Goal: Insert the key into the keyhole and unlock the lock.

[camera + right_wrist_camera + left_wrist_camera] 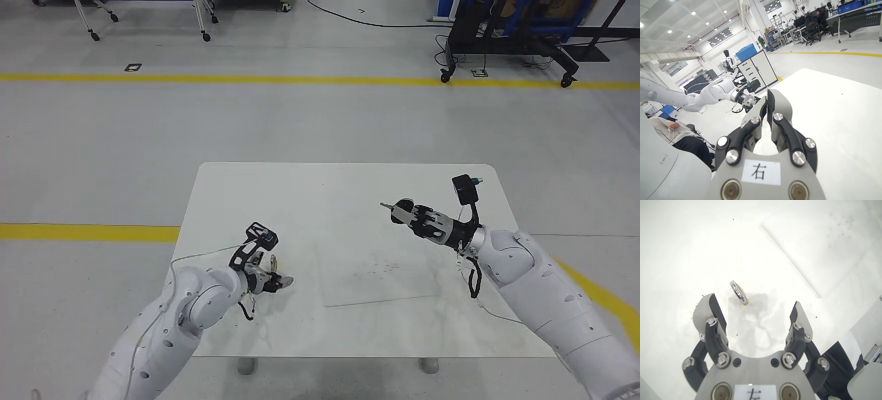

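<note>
White table [300,190] on a pale shop floor, with a thin mat [380,272] lying flat near the table's front edge. A wide stretch of tabletop separates the two arms.

Left gripper [272,278] is low over the front-left part of the table, well in from the front edge and just off the mat's corner. Its arm comes in from the near left corner. The fingers [715,311] are spread wide, gripping nothing.

Lock [738,292] sits on the table just beyond those fingertips, nearer one finger than the other. It stands on edge, tilted, chrome face half toward the camera, long axis slanting across the gap.

Right gripper [400,211] is raised over the right half, well in from the far and right edges, forearm angled in from the right. Its fingers are pressed together on a thin metal blade, apparently the key [384,207]. The blade juts past the fingertips, roughly in line with the gripper, toward the table's left.
</note>
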